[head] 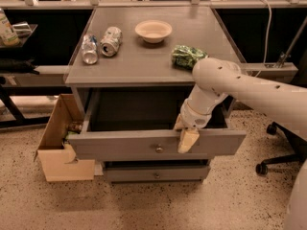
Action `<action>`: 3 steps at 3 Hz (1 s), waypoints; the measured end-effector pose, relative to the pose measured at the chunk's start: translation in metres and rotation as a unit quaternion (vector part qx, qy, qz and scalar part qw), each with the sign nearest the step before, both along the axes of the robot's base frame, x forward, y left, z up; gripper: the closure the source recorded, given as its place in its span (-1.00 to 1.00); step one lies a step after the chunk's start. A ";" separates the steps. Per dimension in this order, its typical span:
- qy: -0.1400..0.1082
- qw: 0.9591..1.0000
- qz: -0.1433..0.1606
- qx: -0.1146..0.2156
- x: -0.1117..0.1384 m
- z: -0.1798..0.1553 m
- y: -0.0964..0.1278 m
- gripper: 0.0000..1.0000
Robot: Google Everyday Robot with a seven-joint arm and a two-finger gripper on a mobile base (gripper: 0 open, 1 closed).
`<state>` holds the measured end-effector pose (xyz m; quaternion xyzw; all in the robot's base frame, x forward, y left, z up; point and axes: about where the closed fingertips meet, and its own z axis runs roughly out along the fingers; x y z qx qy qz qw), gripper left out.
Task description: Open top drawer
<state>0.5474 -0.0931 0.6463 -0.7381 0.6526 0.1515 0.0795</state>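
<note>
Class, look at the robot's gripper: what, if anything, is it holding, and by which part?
The gripper sits on the upper front edge of the top drawer, right of its knob; it is open and not gripping there.

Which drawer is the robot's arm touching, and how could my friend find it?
Look for the grey cabinet with two cans and a bowl on top. Just beneath that top is the top drawer, pulled out toward you, with the end effector resting on its front edge right of the knob. The drawer below it is narrower and slightly open.
</note>
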 end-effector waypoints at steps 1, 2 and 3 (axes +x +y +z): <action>0.000 1.000 0.000 0.000 0.000 0.000 0.000 -1.00; 0.003 1.000 0.001 -0.001 -0.005 -0.002 -0.001 -1.00; 0.009 1.000 0.005 -0.004 -0.021 -0.007 -0.004 -1.00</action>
